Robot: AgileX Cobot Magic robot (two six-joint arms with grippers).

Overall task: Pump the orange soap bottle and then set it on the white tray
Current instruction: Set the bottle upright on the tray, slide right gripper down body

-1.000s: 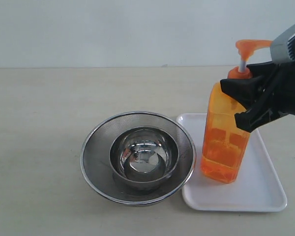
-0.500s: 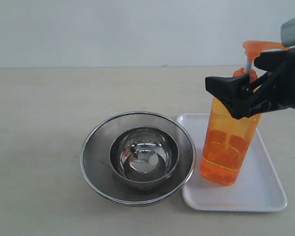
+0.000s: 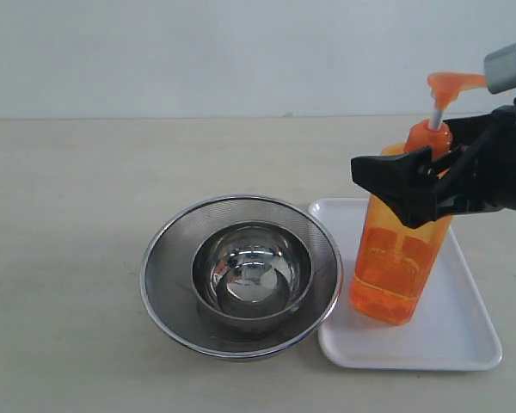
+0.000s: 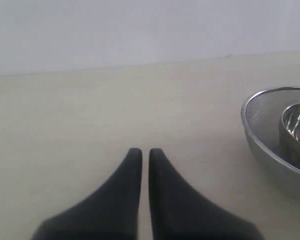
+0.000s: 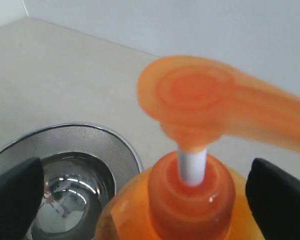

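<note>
Fingers [image 3: 387, 176] of right gripper [image 3: 404, 153] gape astride orange soap bottle [image 3: 394, 267] on white tray [image 3: 464, 340], three o'clock of strainer [image 3: 165, 262]; left gripper [image 4: 144, 153] closed.

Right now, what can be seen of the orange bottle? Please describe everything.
The bottle is tall, rectangular, translucent orange plastic, with orange liquid in its lower part. Its orange pump head sits raised on a white stem. It stands nearly upright on the white tray. The open right end effector flanks its neck without gripping it.

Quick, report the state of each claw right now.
Left claw: closed, holding nothing.
Right claw: open, either side of the soap bottle, which stands on the tray.
</note>
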